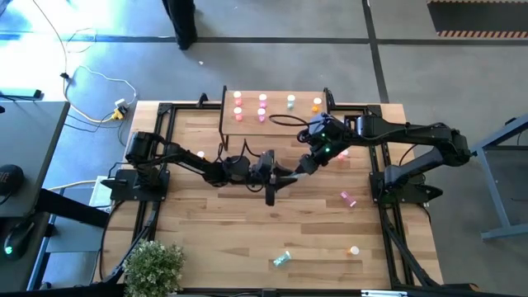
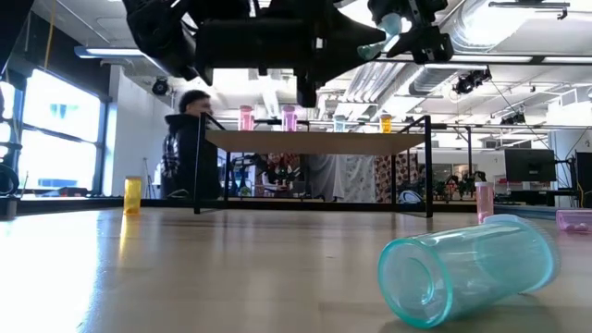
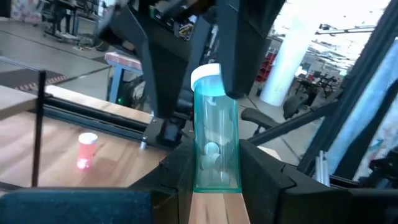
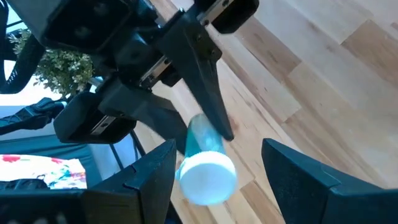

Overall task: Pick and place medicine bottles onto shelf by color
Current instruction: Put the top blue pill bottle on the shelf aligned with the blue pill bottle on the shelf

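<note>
A teal medicine bottle [image 3: 214,130] with a white cap [image 4: 208,177] hangs in the air over the middle of the table, in front of the shelf [image 1: 272,124]. My left gripper [image 1: 285,175] is shut on it. My right gripper [image 1: 305,162] is open, with one finger on each side of the cap; whether a finger touches the cap, I cannot tell. On the shelf stand pink [image 1: 238,106], teal [image 1: 291,102] and orange [image 1: 316,105] bottles. My left gripper pinches the teal bottle's bottom end [image 3: 214,171] between its two fingers. The fingers come level from the table's left. The bottle sticks out past them with its capped end toward my right gripper, lifted clear of the table.
Loose bottles lie on the table: pink [image 1: 348,198] at the right, teal [image 1: 282,259] and orange [image 1: 354,250] near the front edge. An orange one [image 2: 132,196] stands at the left. A plant [image 1: 153,266] fills the near left corner. A person [image 2: 190,139] stands beyond the far edge.
</note>
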